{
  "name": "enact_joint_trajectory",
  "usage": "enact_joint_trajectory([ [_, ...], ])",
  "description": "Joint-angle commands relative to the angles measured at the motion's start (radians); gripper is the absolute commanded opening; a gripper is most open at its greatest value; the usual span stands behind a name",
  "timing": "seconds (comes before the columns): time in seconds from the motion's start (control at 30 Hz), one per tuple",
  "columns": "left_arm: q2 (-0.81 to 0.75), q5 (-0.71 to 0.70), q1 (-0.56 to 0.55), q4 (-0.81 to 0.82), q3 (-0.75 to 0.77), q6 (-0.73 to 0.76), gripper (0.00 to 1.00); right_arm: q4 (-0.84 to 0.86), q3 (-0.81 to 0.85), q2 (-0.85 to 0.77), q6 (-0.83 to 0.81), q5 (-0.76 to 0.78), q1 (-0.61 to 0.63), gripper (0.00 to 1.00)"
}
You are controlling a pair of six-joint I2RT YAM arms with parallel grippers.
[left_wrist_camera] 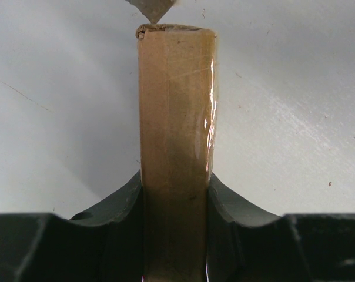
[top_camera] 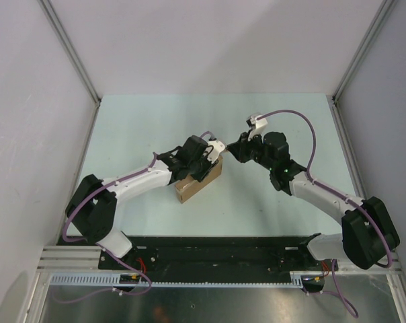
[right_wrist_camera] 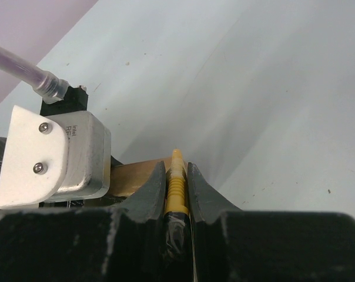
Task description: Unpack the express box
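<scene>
Brown cardboard, the express box (top_camera: 197, 180) stands on edge on the table (top_camera: 142, 128), pinched across its narrow width by the left gripper (left_wrist_camera: 174, 197). Its long axis runs away toward the right gripper (right_wrist_camera: 177, 179), which clamps a yellow utility knife (right_wrist_camera: 176, 164) whose blade tip (left_wrist_camera: 155, 8) sits right at the box's far end.
</scene>
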Motion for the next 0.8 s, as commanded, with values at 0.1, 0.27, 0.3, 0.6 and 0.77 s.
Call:
enact_joint_trajectory([
  [0.1, 0.065, -0.009, -0.003, -0.067, -0.041, 0.026, 0.20, 0.058, 0.002, 0.019, -0.006, 0.002, 0.008, 0.00],
  [0.27, 0.068, -0.011, -0.003, -0.067, -0.040, 0.025, 0.20, 0.044, 0.002, 0.029, -0.020, 0.005, 0.016, 0.00],
  [0.3, 0.068, -0.011, -0.003, -0.067, -0.040, 0.025, 0.20, 0.041, 0.002, 0.031, -0.029, 0.008, 0.022, 0.00],
  [0.6, 0.119, -0.071, -0.001, -0.080, -0.032, -0.069, 0.20, -0.111, 0.002, -0.026, -0.058, -0.047, 0.013, 0.00],
  [0.77, 0.142, -0.078, 0.010, -0.102, -0.029, -0.107, 0.18, -0.182, 0.002, -0.047, -0.054, -0.082, -0.013, 0.00],
])
